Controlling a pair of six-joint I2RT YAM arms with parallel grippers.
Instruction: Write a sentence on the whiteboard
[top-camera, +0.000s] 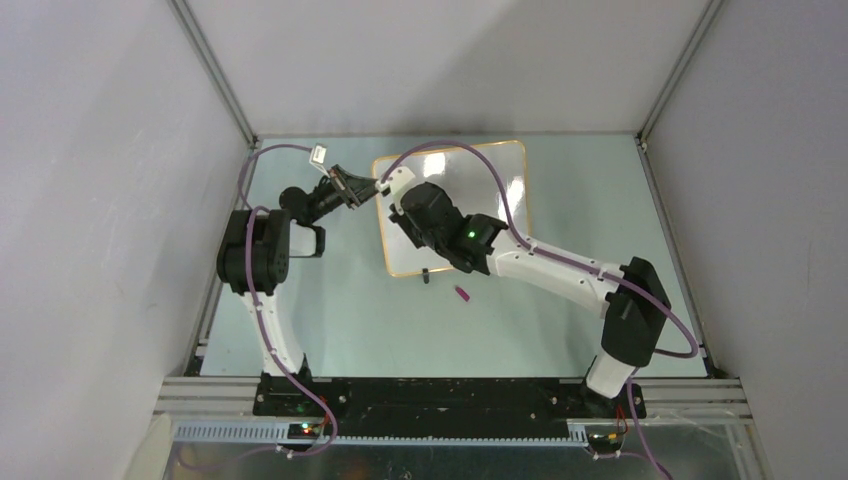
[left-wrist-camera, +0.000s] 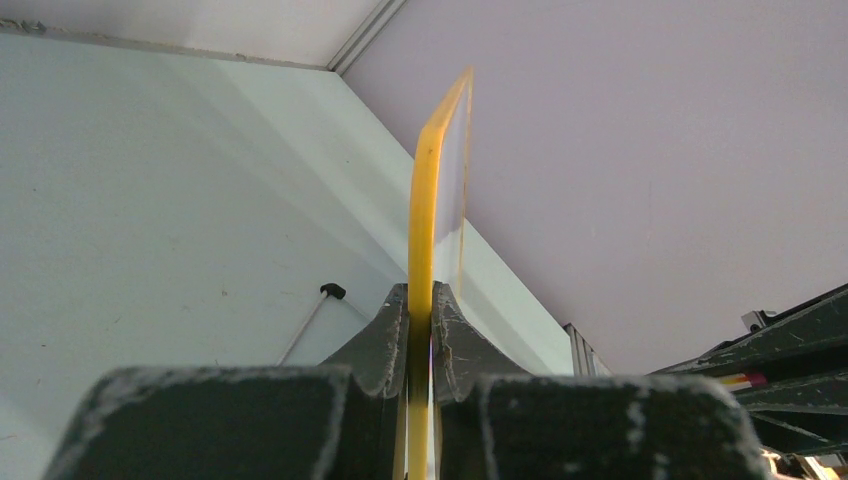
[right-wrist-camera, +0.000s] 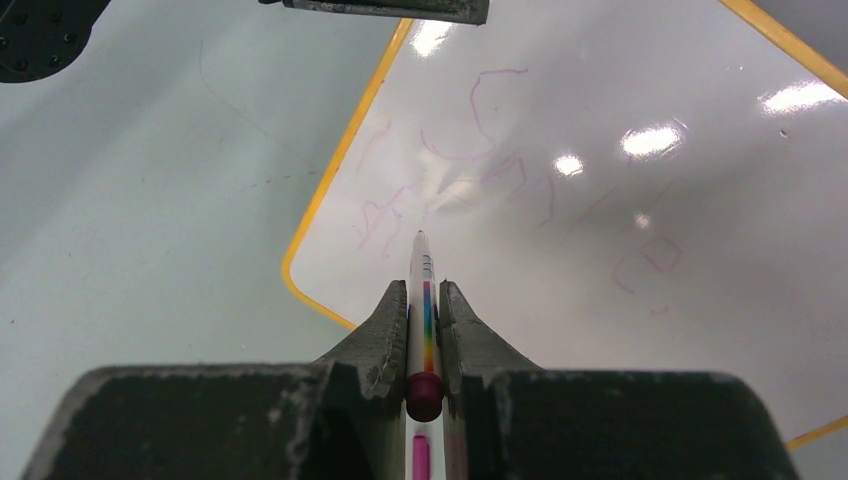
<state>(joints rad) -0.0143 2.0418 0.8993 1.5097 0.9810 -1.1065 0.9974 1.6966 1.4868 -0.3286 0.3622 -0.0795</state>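
— Where is the whiteboard (top-camera: 500, 185)?
— It is tilted up on the bench (top-camera: 330, 310), toward the far side. The left fingers (left-wrist-camera: 385, 335) are clamped on the board's left rim, near its far-left corner. The wrist view shows the yellow frame edge-on between them.
— And the pen?
— The right fingers (right-wrist-camera: 385, 325) are closed on the marker (right-wrist-camera: 421, 262). Its long axis runs straight out along the fingers. The tip aims at the board's face just inside the left rim, beside the faint purple strokes (right-wrist-camera: 480, 160). I can't tell whether the tip touches the surface.
— Which arm writes?
— The right one, I'd say. It is over the board's face, while the left is only at the rim, likely steadying it. The next stroke depends on the tip meeting the face, then running away from the left rim.
— Counts?
— One board, one marker and two arms. One purple cap (top-camera: 463, 294) lies just off the board's near rim, and one small black clip foot (top-camera: 426, 273) shows at that rim.
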